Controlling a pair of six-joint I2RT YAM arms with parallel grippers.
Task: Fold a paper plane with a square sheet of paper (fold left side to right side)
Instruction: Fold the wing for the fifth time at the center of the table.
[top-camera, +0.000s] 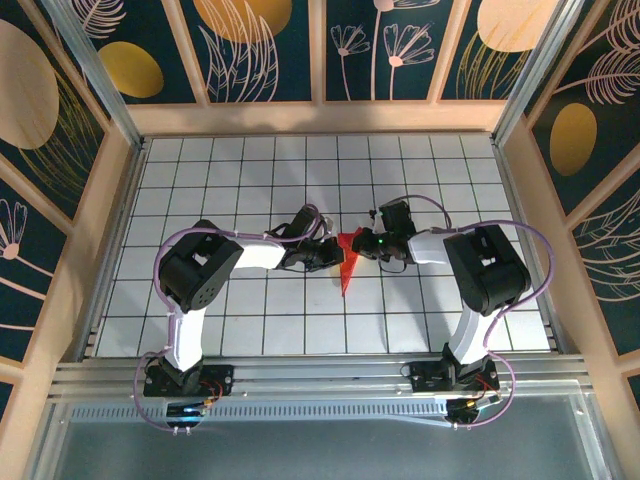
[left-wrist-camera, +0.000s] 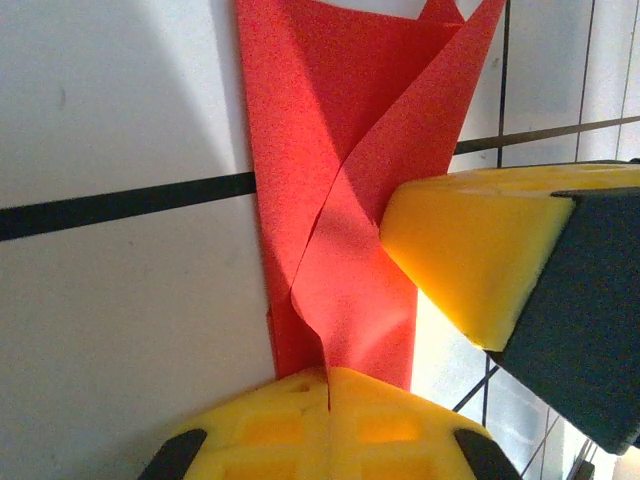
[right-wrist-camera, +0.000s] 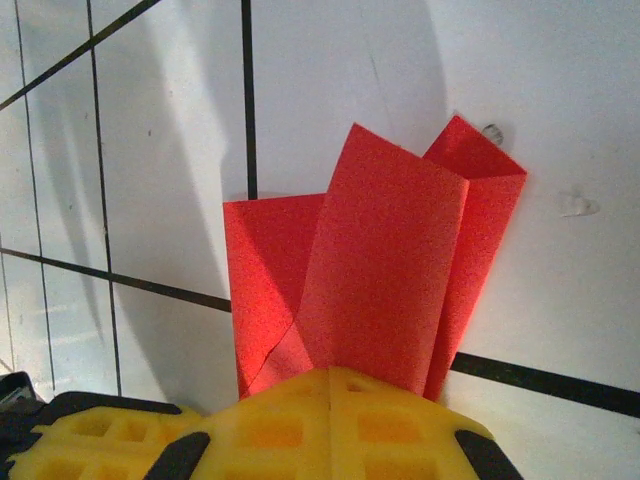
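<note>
- Yellow fingertips (left-wrist-camera: 270, 425) of the left gripper (left-wrist-camera: 328, 395) sit closest to my left wrist lens. They are clenched together, and a raised ridge of the red sheet (left-wrist-camera: 330, 150) runs straight into the seam between them. I read that as the jaws pinching the paper.
- On that same feed the sheet is folded into a long narrow strip with overlapping diagonal flaps, and it lies across a black grid line.
- One yellow fingertip (left-wrist-camera: 460, 250) of the right gripper sits against the right edge of a flap there.
- From the right wrist I see the right gripper (right-wrist-camera: 330, 395) with its jaws clenched too, tips at the near end of the sheet (right-wrist-camera: 390, 270). I cannot tell whether a layer is caught between them. The flaps here overlap one another.
- Overhead, the sheet (top-camera: 347, 262) lies mid-counter as a slim wedge pointing toward the arm bases. The left gripper (top-camera: 322, 250) and right gripper (top-camera: 375, 243) meet at its far end.
- Around it spreads the white gridded counter (top-camera: 250, 180), fenced by wood-framed, leaf-printed panels (top-camera: 270, 50).
</note>
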